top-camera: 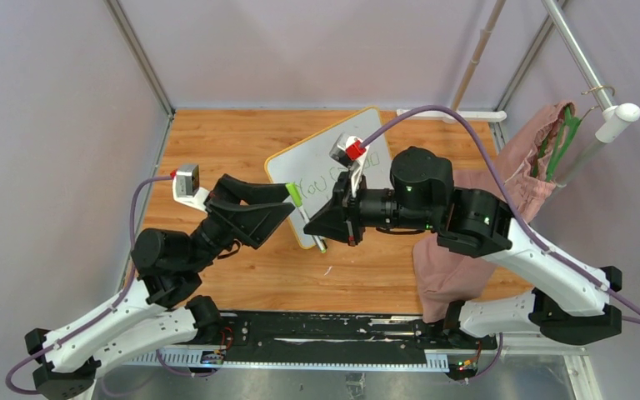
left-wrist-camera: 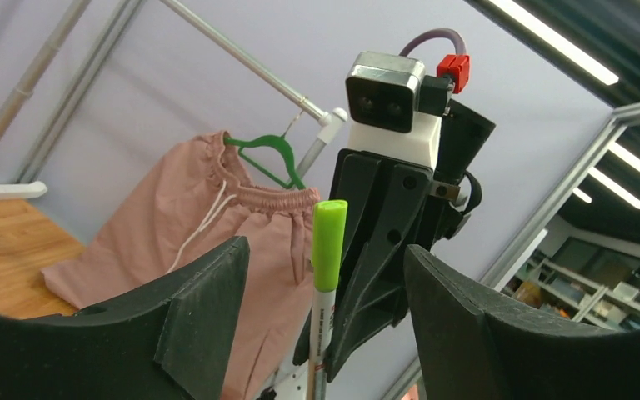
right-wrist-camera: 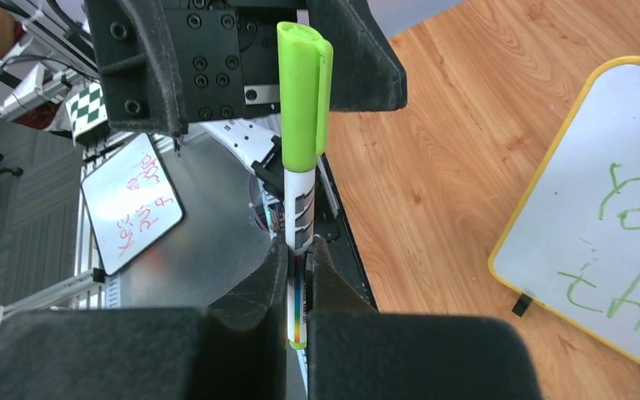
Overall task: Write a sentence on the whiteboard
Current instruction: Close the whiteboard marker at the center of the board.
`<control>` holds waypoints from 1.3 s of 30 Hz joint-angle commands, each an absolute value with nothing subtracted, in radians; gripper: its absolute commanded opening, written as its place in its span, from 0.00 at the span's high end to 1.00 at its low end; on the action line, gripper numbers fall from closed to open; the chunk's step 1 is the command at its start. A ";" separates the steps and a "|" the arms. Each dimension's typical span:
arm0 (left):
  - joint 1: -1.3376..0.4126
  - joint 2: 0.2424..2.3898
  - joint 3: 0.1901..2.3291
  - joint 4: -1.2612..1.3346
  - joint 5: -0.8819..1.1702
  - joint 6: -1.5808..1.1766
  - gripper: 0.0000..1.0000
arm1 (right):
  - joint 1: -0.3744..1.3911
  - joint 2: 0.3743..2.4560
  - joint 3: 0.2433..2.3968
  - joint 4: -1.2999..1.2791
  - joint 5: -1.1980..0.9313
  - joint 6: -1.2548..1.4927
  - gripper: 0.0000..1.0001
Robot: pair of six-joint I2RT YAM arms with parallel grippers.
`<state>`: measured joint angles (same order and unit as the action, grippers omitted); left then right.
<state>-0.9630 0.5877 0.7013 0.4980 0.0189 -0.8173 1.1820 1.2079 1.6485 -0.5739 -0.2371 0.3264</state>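
Lettering in green marker, the sentence (right-wrist-camera: 610, 190), runs in two lines on the whiteboard (right-wrist-camera: 583, 150). The right wrist view catches only its left part, "Yo" above "th", with the rest cut off by the frame edge. The top view shows faint green strokes on the board but nothing legible beyond "You".

The whiteboard lies tilted on the wooden table (top-camera: 217, 142), and its yellow rim and one black foot show in the right wrist view.

Off the board's near left edge, the right gripper (right-wrist-camera: 300, 275) pinches the lower barrel of a marker (right-wrist-camera: 298, 200) between its closed fingers and holds it at a slant. The marker's lime-green cap (right-wrist-camera: 302, 92) is on. The barrel carries dark print too small to read, and a rainbow-coloured band sits near its bottom end.

The left gripper (left-wrist-camera: 325, 250) faces it from the side away from the board, fingers spread wide. The cap stands in the gap between them and touches neither.

Only the right wrist view shows a second small board (right-wrist-camera: 132, 204), below table level and farther from the whiteboard than the marker. Its red handwriting is too blurred to read, and a black-and-white checkered tag (right-wrist-camera: 83, 104) sits beside it.

The left wrist and top views both show the pink garment (left-wrist-camera: 217, 217) clearly, on its green hanger (left-wrist-camera: 267, 154).
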 commanded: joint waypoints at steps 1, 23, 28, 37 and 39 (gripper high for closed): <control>-0.968 0.621 0.793 0.383 0.138 -0.738 0.26 | 1.173 1.150 1.620 -0.622 -0.232 0.246 1.00; -0.967 0.756 0.847 0.278 0.263 -0.755 0.44 | 1.173 1.030 1.468 -0.565 -0.096 0.208 1.00; -0.968 0.745 0.829 0.278 0.254 -0.759 0.61 | 1.173 1.013 1.445 -0.539 -0.086 0.218 1.00; -0.968 0.771 0.826 0.278 0.277 -0.775 0.59 | 1.172 1.006 1.419 -0.504 -0.082 0.234 1.00; -0.968 0.770 0.823 0.278 0.269 -0.773 0.61 | 1.173 1.004 1.411 -0.494 -0.084 0.235 1.00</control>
